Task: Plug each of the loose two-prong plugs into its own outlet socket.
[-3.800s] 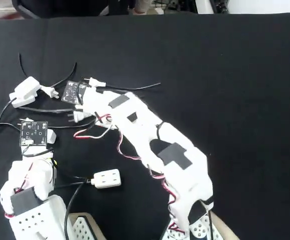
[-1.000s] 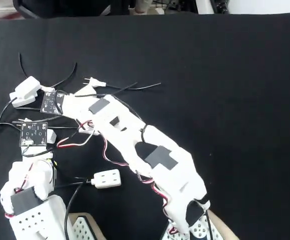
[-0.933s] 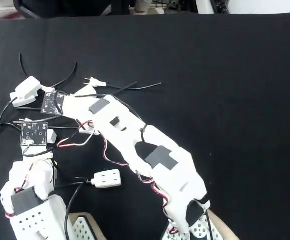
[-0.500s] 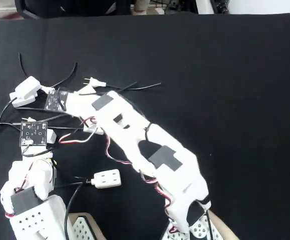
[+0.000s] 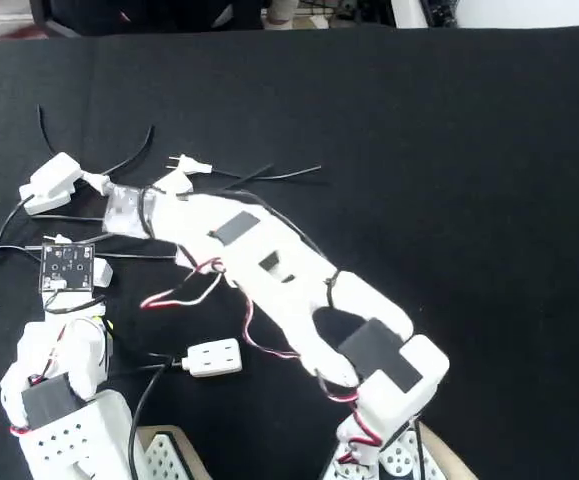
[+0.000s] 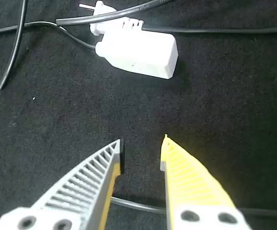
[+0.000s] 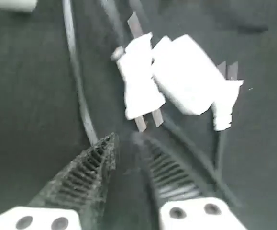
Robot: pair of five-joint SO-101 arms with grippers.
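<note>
High view is showing my right arm (image 5: 299, 290) lying stretched across the black table (image 5: 449, 150) to a white block well right of the far-left outlet socket (image 5: 51, 183). The arm's own wrist is covering its fingertips and whatever is lying beside that block. A second outlet socket (image 5: 214, 357) is lying near my left arm (image 5: 59, 380). One loose plug (image 5: 191, 165) is lying apart among black cables (image 5: 269, 175).

Right wrist view, blurred, is showing my right gripper (image 7: 126, 141) standing slightly parted and gripping nothing. A white two-prong plug (image 7: 138, 88) is sitting just ahead, touching that white block, its prongs pointing back toward me.

Left wrist view is showing my left gripper (image 6: 142, 143) gaping, empty, above a black cable (image 6: 133, 205) and well short of a white block (image 6: 138, 48). I cannot tell whether that block is the same one. Any print is too small for me to read.
</note>
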